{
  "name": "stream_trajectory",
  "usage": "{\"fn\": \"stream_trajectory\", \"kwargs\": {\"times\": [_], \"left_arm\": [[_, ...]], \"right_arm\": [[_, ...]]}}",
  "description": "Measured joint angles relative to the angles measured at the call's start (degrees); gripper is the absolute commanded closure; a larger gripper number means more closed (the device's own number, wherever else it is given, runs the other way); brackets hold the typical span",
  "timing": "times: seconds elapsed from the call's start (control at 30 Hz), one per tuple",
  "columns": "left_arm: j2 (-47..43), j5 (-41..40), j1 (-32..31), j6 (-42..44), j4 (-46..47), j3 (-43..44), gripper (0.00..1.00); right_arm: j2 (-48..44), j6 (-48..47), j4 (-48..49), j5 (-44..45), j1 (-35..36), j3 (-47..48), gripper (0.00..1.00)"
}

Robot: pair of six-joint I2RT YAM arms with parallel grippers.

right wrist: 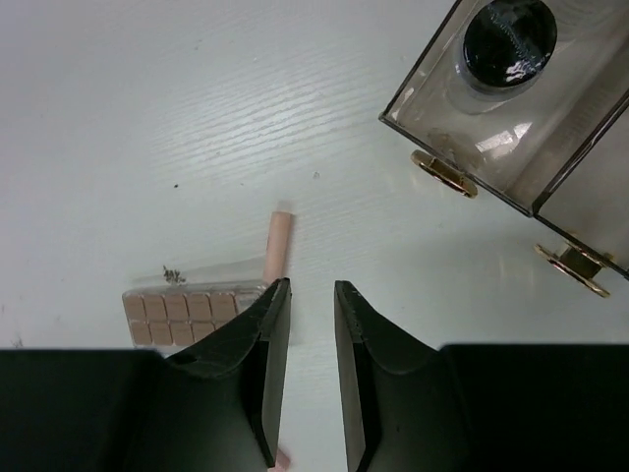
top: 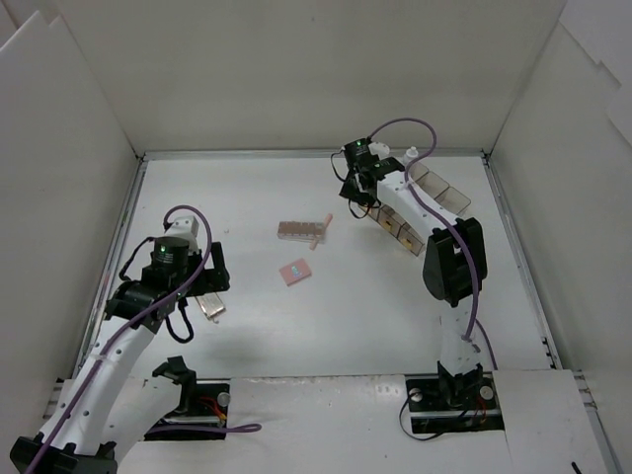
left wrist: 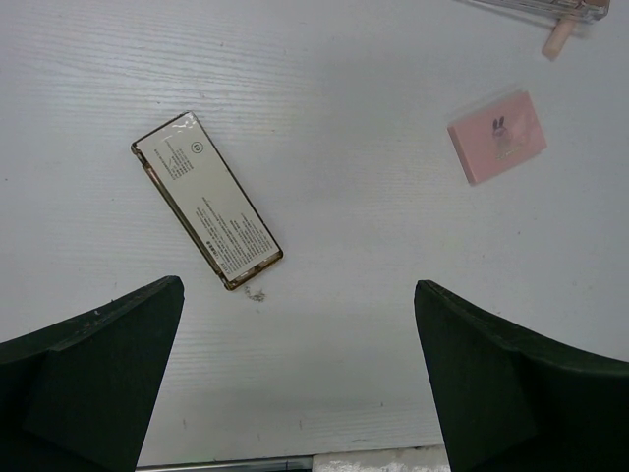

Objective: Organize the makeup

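Left gripper point(left wrist: 300, 383): we see the jaws spread wide and empty. The silver rectangular case point(left wrist: 206, 202) lies flat at 11 o'clock and the pink square compact point(left wrist: 496, 136) at 1 o'clock. Right gripper point(right wrist: 313, 374): the jaws stand a narrow slit apart and hold nothing. The peach stick point(right wrist: 278, 241) lies at 11 o'clock, just beside the brown eyeshadow palette point(right wrist: 187, 313). The tray point(right wrist: 432, 157), at 2 o'clock, holds a dark-capped bottle point(right wrist: 509, 39).

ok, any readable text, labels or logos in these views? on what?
Silver rectangular case: lines of small print and a round mark, all too small to read.
Pink square compact: faint rabbit-like picture, no legible words.
No other lettering shows in any view.
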Motion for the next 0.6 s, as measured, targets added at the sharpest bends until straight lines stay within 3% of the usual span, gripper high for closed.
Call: {"fn": "stream_trajectory", "kwargs": {"times": [0.6], "left_arm": [[-1.20, 2.14, 0.00, 0.00, 0.02, -0.07, 0.00]], "right_arm": [[16.28, 7.69, -0.02, 2.58, 5.18, 7.63, 0.69]]}}
